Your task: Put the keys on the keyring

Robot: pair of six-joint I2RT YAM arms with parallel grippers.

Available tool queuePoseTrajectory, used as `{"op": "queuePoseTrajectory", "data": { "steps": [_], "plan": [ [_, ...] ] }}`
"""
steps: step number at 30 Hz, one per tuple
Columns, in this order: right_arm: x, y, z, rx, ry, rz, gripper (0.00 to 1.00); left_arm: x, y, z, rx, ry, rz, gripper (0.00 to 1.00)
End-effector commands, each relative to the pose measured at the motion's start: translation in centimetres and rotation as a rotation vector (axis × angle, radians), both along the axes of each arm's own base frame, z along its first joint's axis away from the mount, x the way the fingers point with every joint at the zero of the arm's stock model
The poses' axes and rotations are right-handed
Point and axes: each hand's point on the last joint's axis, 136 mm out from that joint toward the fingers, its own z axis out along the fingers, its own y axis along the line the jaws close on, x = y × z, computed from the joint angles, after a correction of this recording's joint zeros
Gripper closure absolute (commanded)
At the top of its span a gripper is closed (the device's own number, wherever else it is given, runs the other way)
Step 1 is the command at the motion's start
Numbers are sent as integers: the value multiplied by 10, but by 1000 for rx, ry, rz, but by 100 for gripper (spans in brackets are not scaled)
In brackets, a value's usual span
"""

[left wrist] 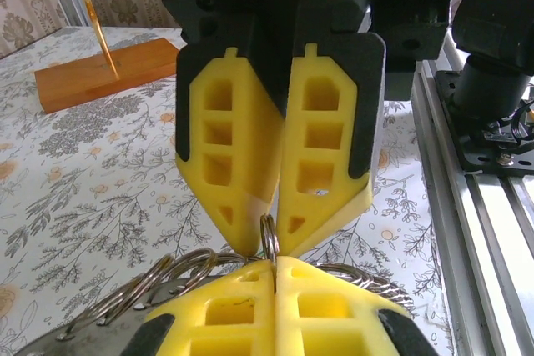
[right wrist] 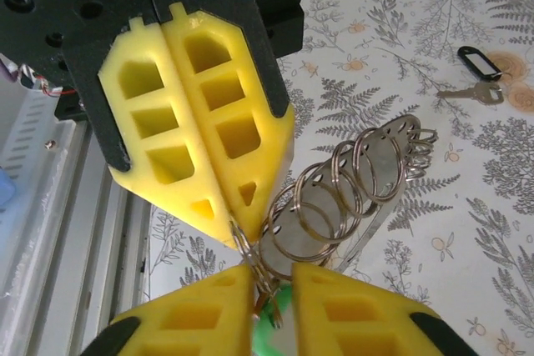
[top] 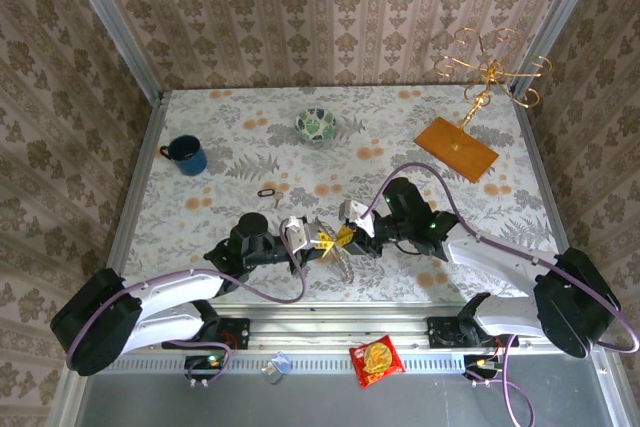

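Keyring (right wrist: 359, 177), pinched by L gripper (right wrist: 234, 236), points up-right; R gripper (right wrist: 272, 276) closing on green key (right wrist: 269, 335).

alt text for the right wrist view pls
The left gripper, shut, points down at the right gripper, meeting it tip to tip at the end of a row of metal split rings on a silver strip. A green key head sits between the right gripper's jaws; a key with a black tag lies on the floral tablecloth.

Left claw (top: 318, 244) and right claw (top: 347, 237) meet tip to tip at the centre of the table (top: 430, 112), with a silvery keyring (top: 338, 265) at their six o'clock. A blue mug (top: 186, 155) stands at ten o'clock.
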Motion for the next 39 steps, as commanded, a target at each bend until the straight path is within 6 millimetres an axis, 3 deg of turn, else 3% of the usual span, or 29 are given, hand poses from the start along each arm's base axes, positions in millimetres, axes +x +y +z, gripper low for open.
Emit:
{"op": "queuePoseTrajectory", "data": {
  "steps": [1,3,6,8,11,14,34,39],
  "plan": [
    [5,11,19,45,-47,35,91,-4,-1,5,-34,3,-15,100],
    [4,11,21,39,-51,40,99,-3,-1,5,-31,3,-9,100],
    [3,10,23,18,-59,49,100,1,0,4,-25,-2,15,99],
    [3,8,22,-11,-67,53,100,3,1,4,-19,-3,30,85],
    [1,6,19,-67,-75,65,100,4,2,3,4,-6,36,74],
    [1,3,17,-118,-92,76,100,4,3,1,36,-8,33,71],
    [-8,7,11,-337,-185,187,100,4,0,5,79,-15,3,72],
    [-9,9,8,-376,-206,206,100,2,-1,5,79,-16,-8,83]
  ]
}}
